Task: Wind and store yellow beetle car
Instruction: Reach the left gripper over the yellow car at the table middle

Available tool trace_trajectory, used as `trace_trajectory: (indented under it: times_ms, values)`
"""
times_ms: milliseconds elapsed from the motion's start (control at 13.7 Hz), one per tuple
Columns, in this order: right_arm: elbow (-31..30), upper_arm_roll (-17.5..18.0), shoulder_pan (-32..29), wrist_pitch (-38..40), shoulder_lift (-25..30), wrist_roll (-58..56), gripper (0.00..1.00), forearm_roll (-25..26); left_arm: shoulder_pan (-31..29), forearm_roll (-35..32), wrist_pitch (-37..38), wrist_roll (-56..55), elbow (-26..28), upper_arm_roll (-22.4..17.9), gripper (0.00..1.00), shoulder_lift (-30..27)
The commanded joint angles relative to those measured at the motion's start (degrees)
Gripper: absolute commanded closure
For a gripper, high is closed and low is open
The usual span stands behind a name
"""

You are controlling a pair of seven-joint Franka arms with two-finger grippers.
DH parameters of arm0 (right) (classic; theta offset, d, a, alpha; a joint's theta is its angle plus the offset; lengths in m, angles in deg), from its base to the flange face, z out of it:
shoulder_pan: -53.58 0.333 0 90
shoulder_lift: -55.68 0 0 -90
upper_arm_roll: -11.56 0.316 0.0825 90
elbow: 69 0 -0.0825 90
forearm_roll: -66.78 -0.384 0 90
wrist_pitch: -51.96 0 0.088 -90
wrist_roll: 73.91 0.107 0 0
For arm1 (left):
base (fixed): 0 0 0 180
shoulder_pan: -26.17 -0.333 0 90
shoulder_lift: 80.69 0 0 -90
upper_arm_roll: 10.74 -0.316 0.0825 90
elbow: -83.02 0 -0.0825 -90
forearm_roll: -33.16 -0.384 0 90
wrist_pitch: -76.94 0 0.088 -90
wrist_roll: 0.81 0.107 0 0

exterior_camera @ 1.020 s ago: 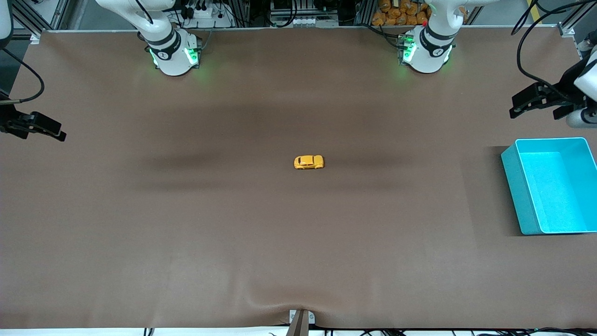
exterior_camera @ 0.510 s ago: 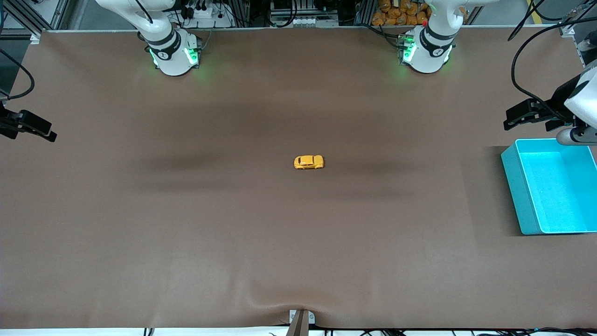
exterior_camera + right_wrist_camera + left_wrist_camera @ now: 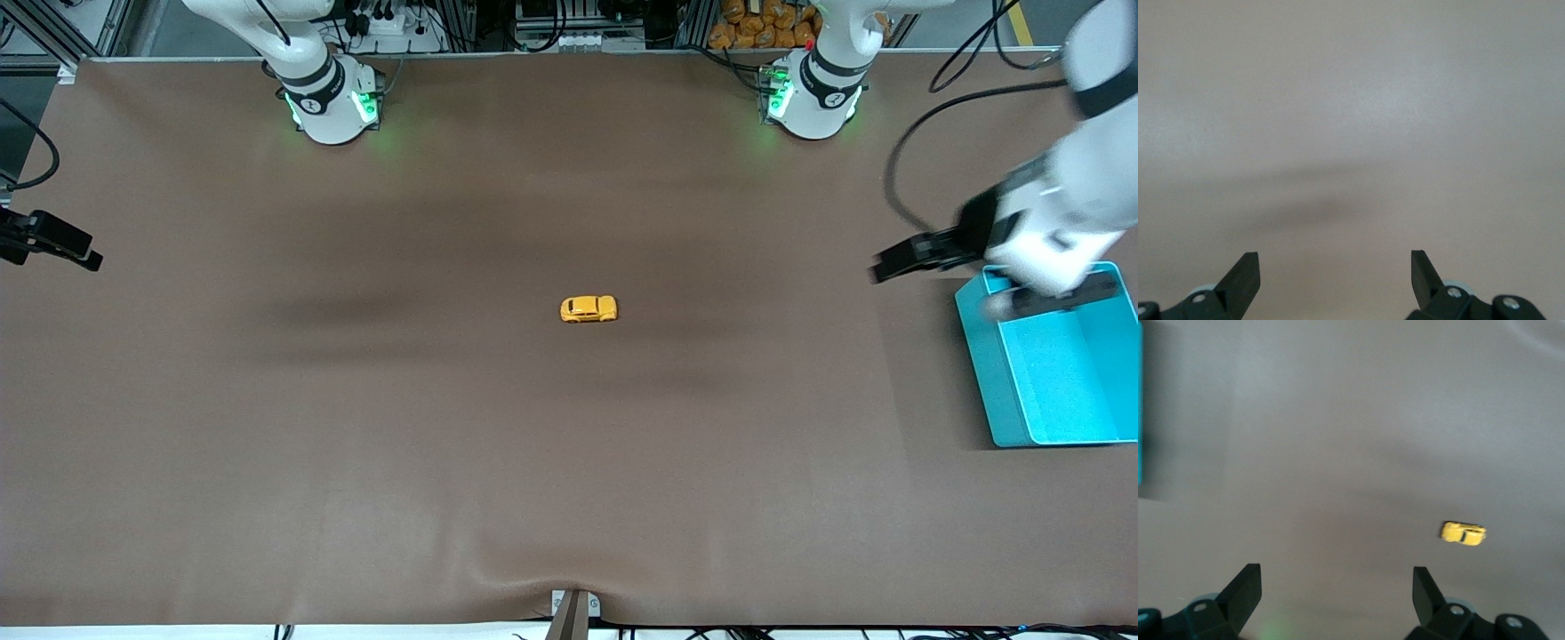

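The yellow beetle car [image 3: 588, 308] sits alone on the brown table mat near the middle; it also shows in the left wrist view [image 3: 1463, 533]. My left gripper [image 3: 889, 267] is open and empty, in the air over the mat beside the turquoise bin [image 3: 978, 356], well off from the car. In its wrist view the fingers [image 3: 1245, 587] stand wide apart with only mat between them. My right gripper [image 3: 84, 258] is open and empty at the right arm's end of the table; its wrist view shows spread fingers [image 3: 1248, 270] over bare mat.
The turquoise bin stands at the left arm's end of the table, and its edge shows in the left wrist view [image 3: 1140, 400]. Both arm bases [image 3: 333, 102] stand along the table's edge farthest from the front camera. A small metal clamp [image 3: 573, 609] sits at the nearest edge.
My left arm has swung from the table's end toward the middle, its gripper now past the bin's corner. My right gripper drew slightly outward. The car has not moved.
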State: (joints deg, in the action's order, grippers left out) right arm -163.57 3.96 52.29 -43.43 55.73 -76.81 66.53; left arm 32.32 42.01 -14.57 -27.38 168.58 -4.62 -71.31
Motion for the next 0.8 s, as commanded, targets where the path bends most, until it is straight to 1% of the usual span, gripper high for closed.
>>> trace_trajectory:
  times_ms: [0,146,292,510,583,729]
  values:
    - [1.5,0.3,-0.5,0.6,-0.8,0.2,0.0,0.5,7.3,-1.6,-2.8,-10.3,-0.5,0.2,0.0,3.3]
    - [1.5,0.3,-0.4,0.6,-0.8,0.2,0.0,0.5,14.0,-2.8,-6.1,-18.5,-0.6,0.2,0.0,6.8]
    - [1.4,0.3,-0.3,0.6,-0.8,0.2,0.0,0.6,18.5,-2.7,-9.0,-26.7,-0.6,0.3,0.0,9.4]
    - [1.4,0.3,-0.1,0.8,-0.8,0.1,0.0,0.6,24.1,-2.6,-11.9,-35.5,0.0,0.4,0.0,12.2]
    - [1.4,0.3,0.0,0.8,-0.8,0.1,0.0,0.6,25.7,-2.6,-12.8,-37.7,0.6,0.4,0.0,13.5]
    - [1.4,0.3,0.0,0.7,-0.8,0.1,0.0,0.7,28.5,-2.3,-16.4,-42.3,2.7,0.4,0.0,13.9]
